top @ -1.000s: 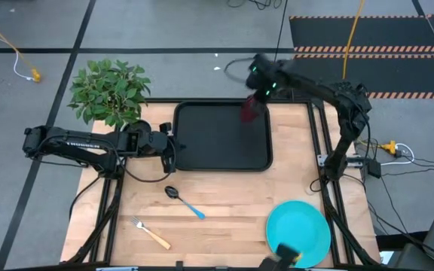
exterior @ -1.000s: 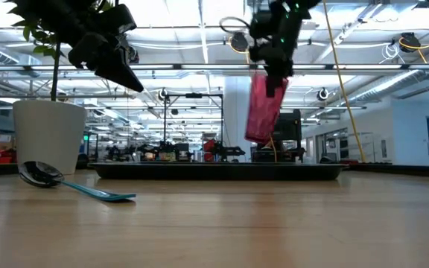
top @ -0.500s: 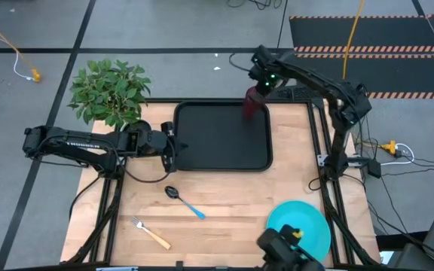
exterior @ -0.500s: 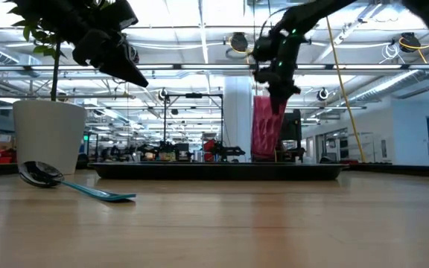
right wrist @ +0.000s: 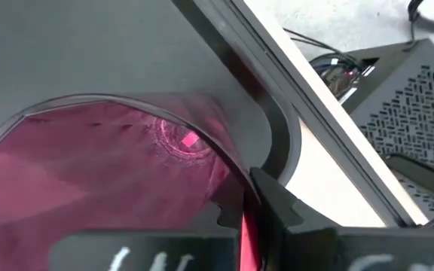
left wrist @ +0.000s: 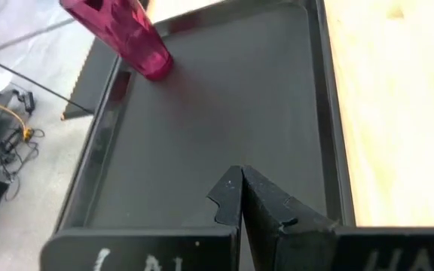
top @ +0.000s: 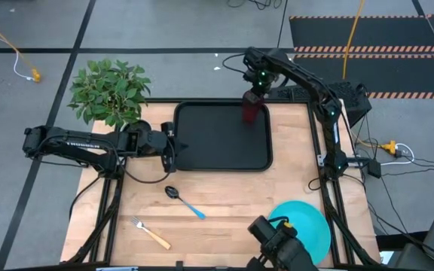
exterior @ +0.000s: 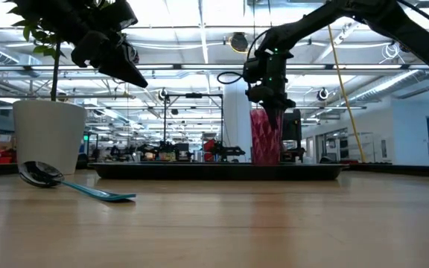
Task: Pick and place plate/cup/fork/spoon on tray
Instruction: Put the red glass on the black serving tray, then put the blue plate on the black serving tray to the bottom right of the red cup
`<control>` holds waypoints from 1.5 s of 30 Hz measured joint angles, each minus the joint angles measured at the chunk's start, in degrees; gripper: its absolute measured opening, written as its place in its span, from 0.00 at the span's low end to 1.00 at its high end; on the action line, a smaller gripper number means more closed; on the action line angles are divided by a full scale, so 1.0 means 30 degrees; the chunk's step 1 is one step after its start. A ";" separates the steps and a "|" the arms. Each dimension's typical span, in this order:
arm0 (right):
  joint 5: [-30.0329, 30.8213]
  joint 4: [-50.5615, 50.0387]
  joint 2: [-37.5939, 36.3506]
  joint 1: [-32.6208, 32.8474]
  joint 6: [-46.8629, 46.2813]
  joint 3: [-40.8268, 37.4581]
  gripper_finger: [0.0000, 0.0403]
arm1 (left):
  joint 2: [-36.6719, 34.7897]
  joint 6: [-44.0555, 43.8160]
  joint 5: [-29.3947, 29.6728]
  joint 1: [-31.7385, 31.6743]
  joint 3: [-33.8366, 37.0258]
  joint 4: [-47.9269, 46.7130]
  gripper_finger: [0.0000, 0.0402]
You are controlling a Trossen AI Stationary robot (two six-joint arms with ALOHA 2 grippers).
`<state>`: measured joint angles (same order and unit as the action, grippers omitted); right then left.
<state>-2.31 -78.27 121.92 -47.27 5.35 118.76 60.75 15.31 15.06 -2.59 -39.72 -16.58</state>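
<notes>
Cup: dark red tumbler (top: pixel 250 110) upright on the tray floor, in the tray's far right corner; base down in the low view (exterior: pixel 265 138).
Right gripper: (top: pixel 253 95) directly above the cup, fingers closed on its rim, one finger inside the wall in the right wrist view (right wrist: pixel 266 202); arm reaches in from the bench's right edge.
Tray: black, rounded corners (top: pixel 202 154), at the middle of the bench's far edge; holds only the cup.
Left gripper: (top: pixel 170 150) at the tray's left edge, off the surface in the low view (exterior: pixel 129 73); fingers pressed together, nothing between them (left wrist: pixel 241 197); arm lies along the bench's left side.
Spoon: blue handle, dark bowl (top: pixel 184 201), on the bench just in front of the tray's near left corner, bowl toward the tray.
Fork: yellow-orange handle (top: pixel 151 233), near the bench's near left corner, apart from the spoon.
Plate: turquoise (top: pixel 307 226), at the bench's near right corner, partly hidden by a dark object (top: pixel 281 242) at the near edge.
Plant: green, in a pot (top: pixel 111 91), at the bench's far left corner.
</notes>
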 joint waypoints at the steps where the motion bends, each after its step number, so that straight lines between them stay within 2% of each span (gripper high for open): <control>1: -0.0056 -0.0004 0.0005 -0.0045 0.0000 -0.0005 0.00 | 0.0000 -0.0162 0.0003 0.0000 0.0000 -0.0205 0.02; 7: 0.0122 0.0069 -0.0068 -0.0128 0.0427 -0.0051 0.01 | 0.0000 -0.0884 0.0009 0.0000 0.0007 -0.1657 0.02; 12: 0.0261 0.0469 -0.0049 -0.0223 0.0625 -0.0084 0.07 | 0.0000 -0.1712 0.0003 0.0000 0.0007 -0.2049 0.02; 23: 0.0301 0.1067 -0.0128 -0.0211 0.0981 -0.0102 0.35 | 0.0000 -0.2336 0.0003 0.0000 0.0007 -0.2572 0.02; 29: 0.0243 0.1228 -0.1117 -0.0084 0.0659 -0.0102 0.45 | 0.0000 -0.2325 0.0003 0.0000 0.0007 -0.2572 0.02; 34: 0.0237 0.0983 -0.2524 0.0146 0.0432 -0.0102 0.48 | 0.0000 -0.2281 0.0011 0.0000 0.0007 -0.2558 0.02; 39: 0.0216 -0.0894 -0.4159 0.0671 -0.0397 -0.0104 0.48 | -0.0005 -0.2287 0.0011 0.0000 0.0007 -0.2551 0.02; 45: 0.0177 -0.3915 -0.6254 0.2704 -0.1497 -0.0128 0.48 | -0.0007 -0.2220 0.0011 0.0000 0.0007 -0.2551 0.02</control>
<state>-1.78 -90.02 103.15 -39.16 0.86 118.38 60.73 8.65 15.09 -2.59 -39.70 -24.23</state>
